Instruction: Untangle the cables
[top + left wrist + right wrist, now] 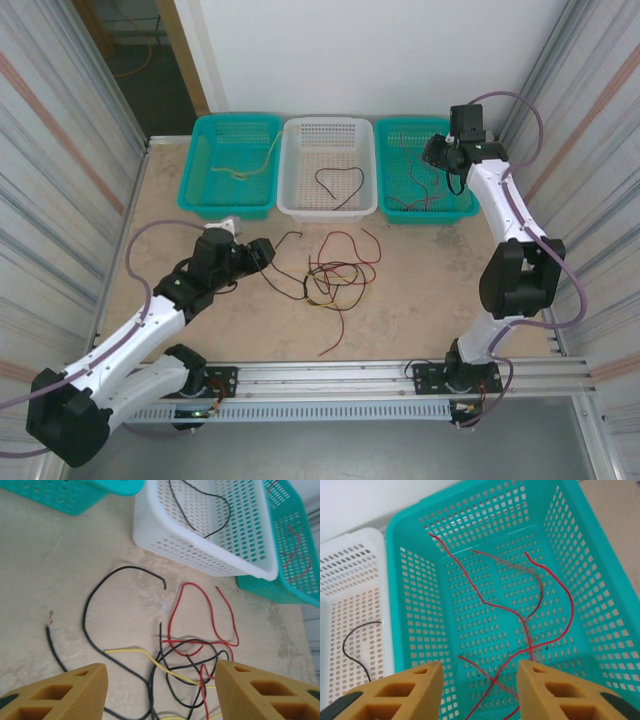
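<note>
Cables (335, 272) sprawl tangled on the tabletop (420, 285) before the spread-apart left end effector (161, 672), the right end effector (480, 667) likewise spread above the right-hand teal basket (393, 590).

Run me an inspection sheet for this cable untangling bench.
Surface: tan table, mottled.
Job's things: tangle of yellow, black and red cables mid-table; yellow cable in left teal basket; black cable in white basket; red cables in right teal basket.
Clutter: nothing seen.
Grippers: left claw open, facing the tangle; right claw open over the right teal basket.
Cables: lilac hoses run along both arms, apart from the tangle.
Surroundings: corrugated panels either side, white wall behind.
</note>
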Robot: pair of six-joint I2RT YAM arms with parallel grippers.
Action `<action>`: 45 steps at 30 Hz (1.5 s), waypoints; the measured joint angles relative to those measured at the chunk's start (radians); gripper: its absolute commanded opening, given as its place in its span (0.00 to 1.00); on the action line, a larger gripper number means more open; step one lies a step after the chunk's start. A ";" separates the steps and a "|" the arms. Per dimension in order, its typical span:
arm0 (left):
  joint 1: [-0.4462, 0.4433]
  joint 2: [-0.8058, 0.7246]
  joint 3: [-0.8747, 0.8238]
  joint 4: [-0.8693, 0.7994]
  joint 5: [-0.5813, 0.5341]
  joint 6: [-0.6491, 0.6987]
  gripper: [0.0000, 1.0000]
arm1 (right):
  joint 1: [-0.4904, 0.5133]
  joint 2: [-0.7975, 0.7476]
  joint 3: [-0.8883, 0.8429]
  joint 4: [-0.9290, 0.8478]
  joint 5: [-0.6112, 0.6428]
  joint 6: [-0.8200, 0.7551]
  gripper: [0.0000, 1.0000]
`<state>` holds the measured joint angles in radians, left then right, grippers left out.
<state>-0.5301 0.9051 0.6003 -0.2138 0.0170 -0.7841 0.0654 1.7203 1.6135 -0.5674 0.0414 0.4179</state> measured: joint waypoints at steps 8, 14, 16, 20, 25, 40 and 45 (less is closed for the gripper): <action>0.036 0.108 0.000 -0.056 0.002 -0.016 0.64 | 0.107 -0.141 -0.167 0.024 -0.009 0.002 0.40; 0.035 0.192 0.000 -0.066 0.018 -0.036 0.59 | 0.414 -0.381 -0.409 0.070 -0.016 0.018 0.40; 0.035 0.209 0.000 -0.065 0.023 -0.043 0.57 | 0.512 -0.418 -0.467 0.084 -0.019 0.027 0.40; 0.035 0.229 0.000 -0.059 0.034 -0.051 0.55 | 0.643 -0.410 -0.555 0.105 -0.021 0.067 0.42; 0.035 0.227 0.000 -0.047 0.038 -0.055 0.53 | 0.777 -0.341 -0.602 0.122 -0.021 0.103 0.42; 0.035 0.126 0.000 -0.075 0.011 -0.058 0.54 | 0.834 -0.044 -0.370 0.191 0.025 0.166 0.46; 0.035 0.145 -0.001 -0.104 -0.008 -0.063 0.53 | 0.841 -0.023 -0.364 0.203 0.058 0.203 0.47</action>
<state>-0.4946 1.0504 0.5995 -0.3180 0.0086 -0.8467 0.9062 1.6978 1.2491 -0.3645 0.0998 0.6205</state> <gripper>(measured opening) 0.538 0.473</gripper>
